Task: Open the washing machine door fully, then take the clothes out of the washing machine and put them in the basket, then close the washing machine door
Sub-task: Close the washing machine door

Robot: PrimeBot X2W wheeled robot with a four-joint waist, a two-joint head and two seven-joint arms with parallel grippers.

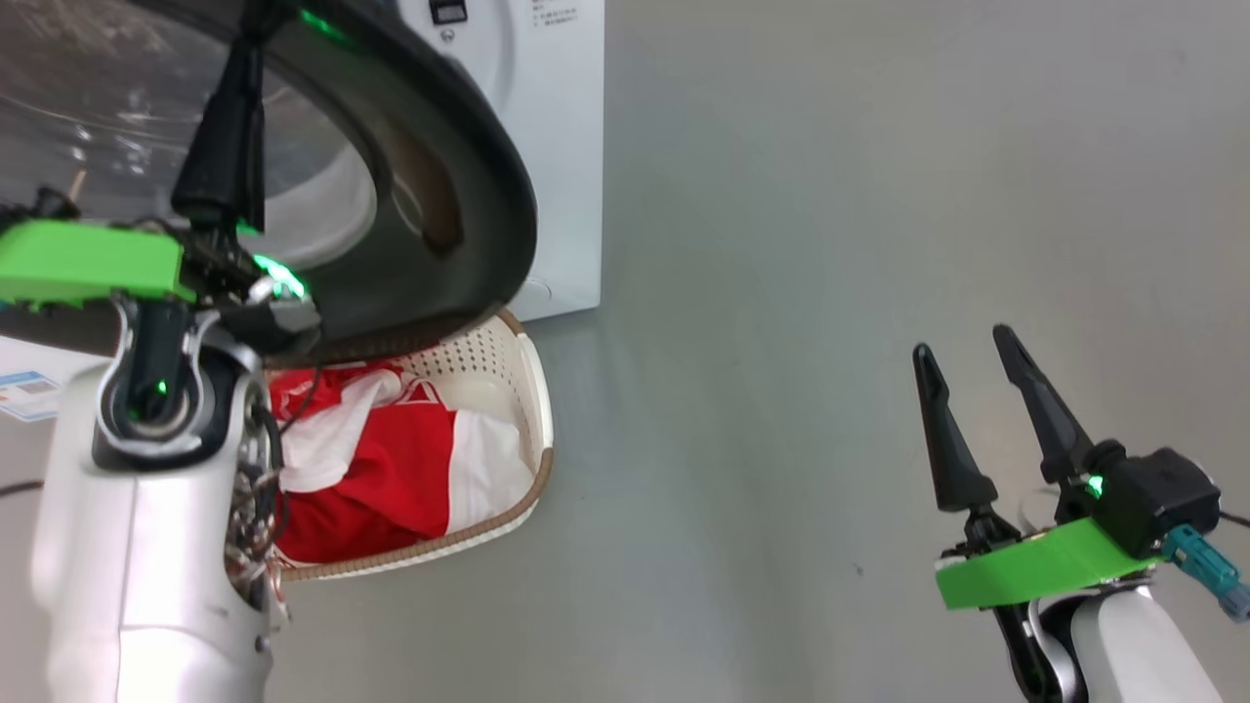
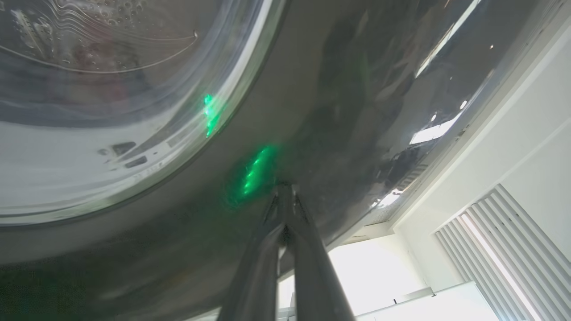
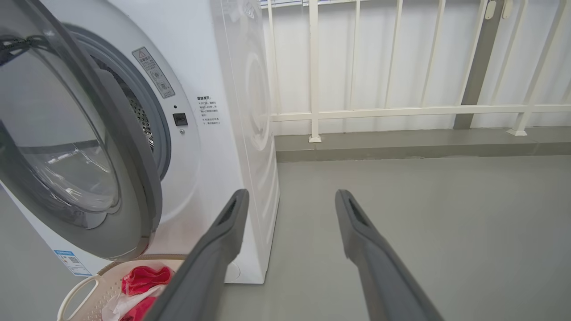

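The basket (image 1: 488, 356) holds red and white clothes (image 1: 391, 459).

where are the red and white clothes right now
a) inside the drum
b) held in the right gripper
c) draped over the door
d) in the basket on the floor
d, the clothes lie piled inside the basket below the washing machine door, and the right gripper is open with nothing in it.
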